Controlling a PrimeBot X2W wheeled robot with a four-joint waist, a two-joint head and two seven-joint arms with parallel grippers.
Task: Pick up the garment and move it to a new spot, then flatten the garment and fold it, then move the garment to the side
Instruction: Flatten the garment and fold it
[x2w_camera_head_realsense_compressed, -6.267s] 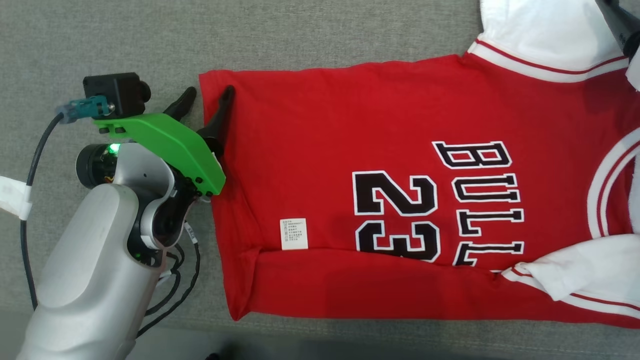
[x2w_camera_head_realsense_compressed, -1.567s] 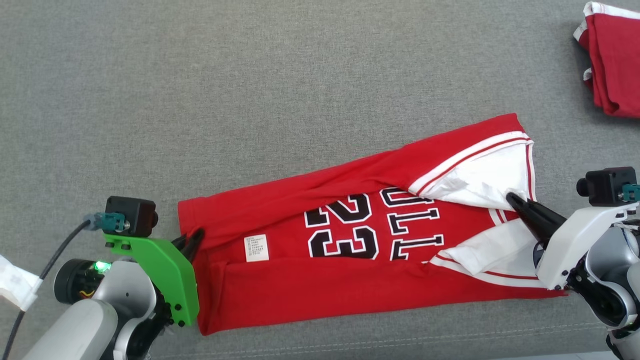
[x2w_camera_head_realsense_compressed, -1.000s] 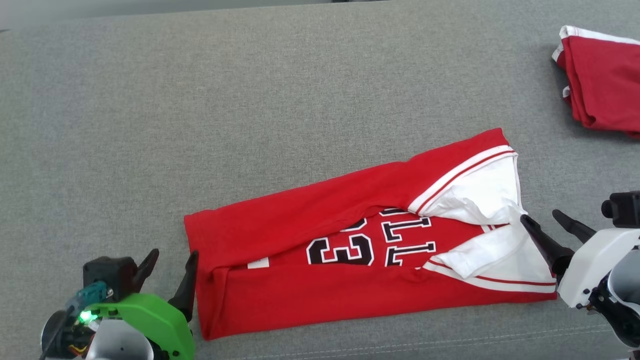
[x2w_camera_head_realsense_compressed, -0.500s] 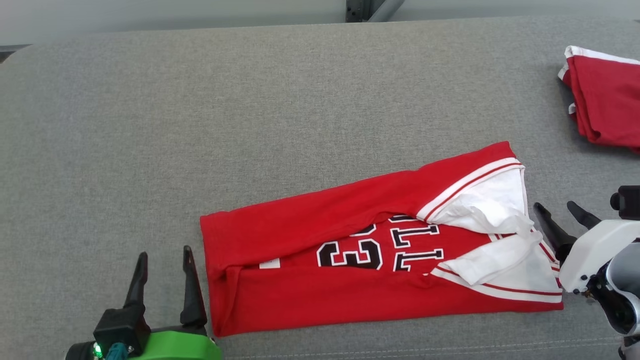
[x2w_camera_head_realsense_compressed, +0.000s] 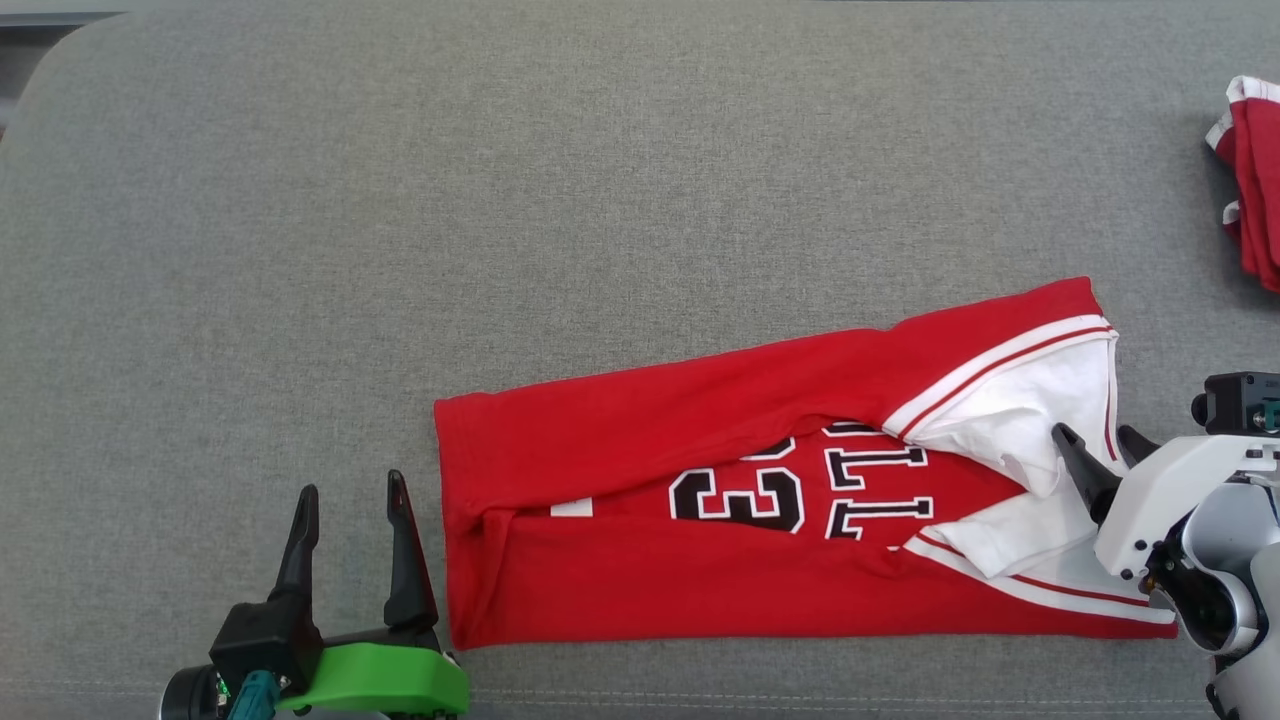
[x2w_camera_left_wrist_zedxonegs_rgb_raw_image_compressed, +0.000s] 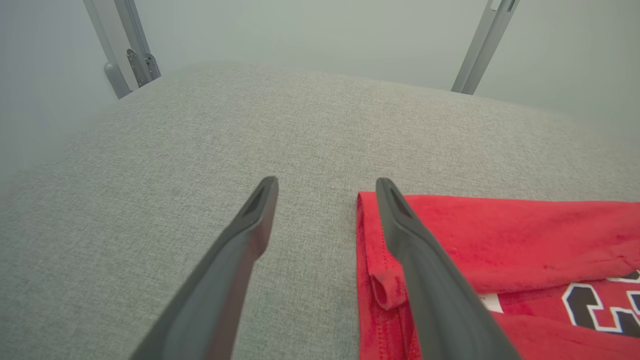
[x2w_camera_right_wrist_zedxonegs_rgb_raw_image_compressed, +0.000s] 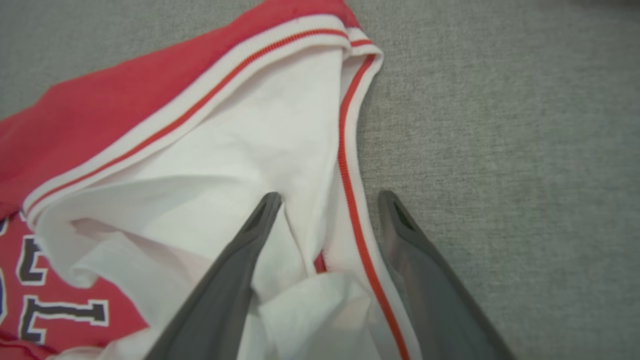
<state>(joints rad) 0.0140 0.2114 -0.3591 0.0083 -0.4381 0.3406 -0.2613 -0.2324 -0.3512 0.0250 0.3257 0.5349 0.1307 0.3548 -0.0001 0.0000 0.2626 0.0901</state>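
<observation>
- a red basketball jersey (x2w_camera_head_realsense_compressed: 700, 570) lies flat on the grey upholstered surface (x2w_camera_head_realsense_compressed: 500, 200), close to the front edge and right of centre. its hem (x2w_camera_left_wrist_zedxonegs_rgb_raw_image_compressed: 370, 235) points to the left edge and its white sleeves (x2w_camera_head_realsense_compressed: 1010, 400) to the right edge.
- both long sides are turned in over the black number print (x2w_camera_head_realsense_compressed: 740, 495), which leaves a narrow band. judgement: the lengthwise folds are made and the crosswise fold is outstanding.
- left gripper (x2w_camera_head_realsense_compressed: 352, 483): fingers spread wide, nothing held. it stands over bare surface just beside the hem, judged to be lined up to take that end.
- right gripper (x2w_camera_head_realsense_compressed: 1092, 432): fingers spread wide, nothing gripped. one finger is over the sleeve cloth and the other over bare surface, with the striped trim (x2w_camera_right_wrist_zedxonegs_rgb_raw_image_compressed: 345, 165) between them. contact cannot be told. judged poised to pinch that edge.
- materials: the jersey is a soft matte knit with a stitched hem that curls into a small roll at the fold. the sleeves are bunched and creased. the trim is ribbed white with a red line. the print is black, outlined in white.
- the surface is a coarse grey weave with a rounded far left corner.
- a folded red garment (x2w_camera_head_realsense_compressed: 1252, 190) lies at the right edge, well apart from the jersey.
</observation>
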